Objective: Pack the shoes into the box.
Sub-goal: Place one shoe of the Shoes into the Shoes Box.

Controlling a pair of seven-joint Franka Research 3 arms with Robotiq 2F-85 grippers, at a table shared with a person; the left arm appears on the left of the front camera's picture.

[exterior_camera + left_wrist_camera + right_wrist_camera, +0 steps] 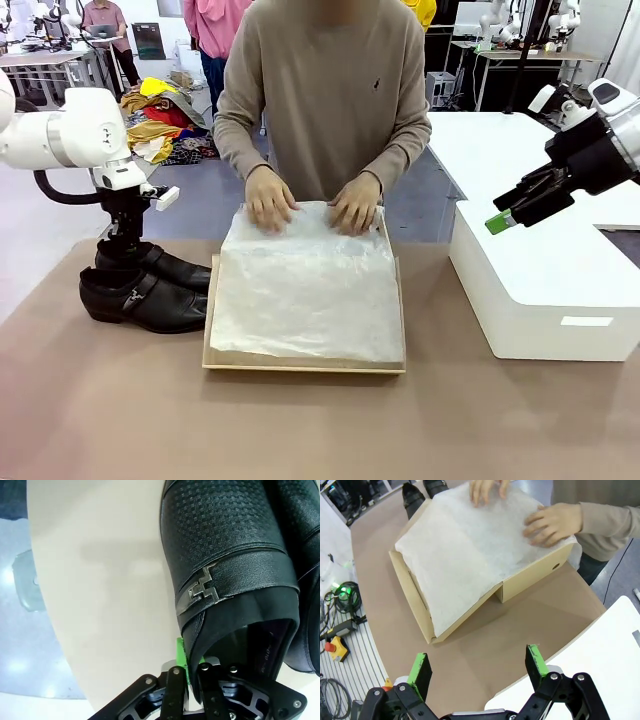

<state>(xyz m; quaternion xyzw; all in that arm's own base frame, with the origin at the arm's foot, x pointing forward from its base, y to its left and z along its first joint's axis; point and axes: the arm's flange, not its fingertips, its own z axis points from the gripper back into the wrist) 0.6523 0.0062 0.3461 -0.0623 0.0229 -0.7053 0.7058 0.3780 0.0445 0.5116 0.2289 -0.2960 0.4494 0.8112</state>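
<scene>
Two glossy black shoes lie side by side at the table's left, the near one (145,298) and the far one (165,265). My left gripper (124,243) stands over the far shoe's heel, shut on its collar. In the left wrist view a green pad (181,656) presses the outside of the collar of the buckled shoe (225,555), and the gripper (192,667) pinches that wall. The other shoe (300,530) lies beside it. The brown box (305,366) sits mid-table, lined with white tissue paper (305,290). My right gripper (505,215) hangs open above the white box, nothing between its fingers (477,660).
The person at the far side presses both hands (270,200) (355,205) on the tissue at the box's far edge. A large white box (540,290) stands at the right. In the right wrist view the brown box (420,600) lies ahead, shoe toes (412,495) beyond it.
</scene>
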